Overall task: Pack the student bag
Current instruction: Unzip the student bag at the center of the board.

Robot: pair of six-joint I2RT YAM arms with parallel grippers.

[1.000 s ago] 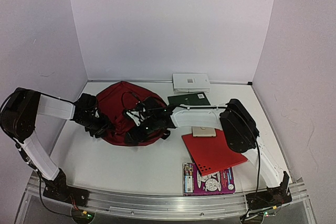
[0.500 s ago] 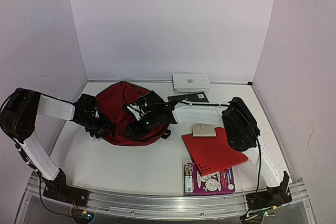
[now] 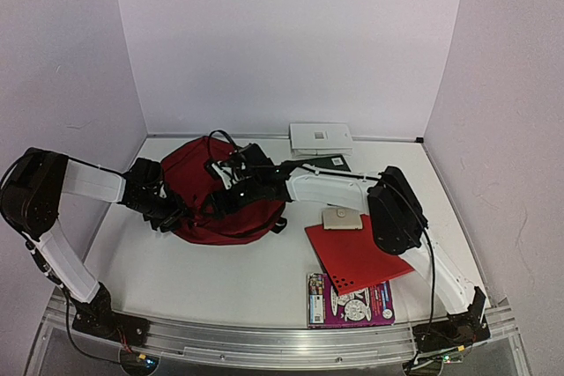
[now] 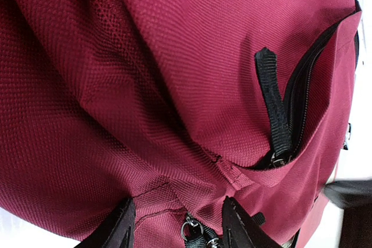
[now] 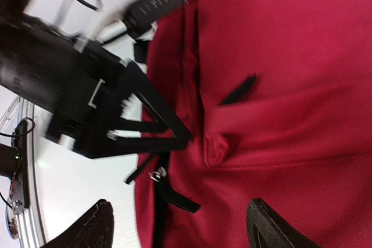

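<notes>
The student bag (image 3: pixel 207 191), dark red, lies left of centre on the table. My left gripper (image 3: pixel 172 216) is at its left edge and stands part open around a bunched fold of its fabric (image 4: pixel 178 201) and two zip pulls (image 4: pixel 195 230). A front pocket zip (image 4: pixel 302 91) gapes open beside a black loop (image 4: pixel 273 108). My right gripper (image 3: pixel 225 193) hovers over the top of the bag, jaws wide apart (image 5: pixel 180 225). A black zip pull (image 5: pixel 174 193) lies below and between them. The left gripper (image 5: pixel 183 135) shows at the bag's rim in the right wrist view.
A white box (image 3: pixel 320 138) stands by the back wall with a dark green book (image 3: pixel 328 163) in front of it. A flat red folder (image 3: pixel 357 257) carries a small beige item (image 3: pixel 341 218). A colourful book (image 3: pixel 350 301) lies near the front edge.
My right gripper has moved up and farther back over the bag, and its jaws have narrowed somewhat. The left arm and the bag have stayed put.
</notes>
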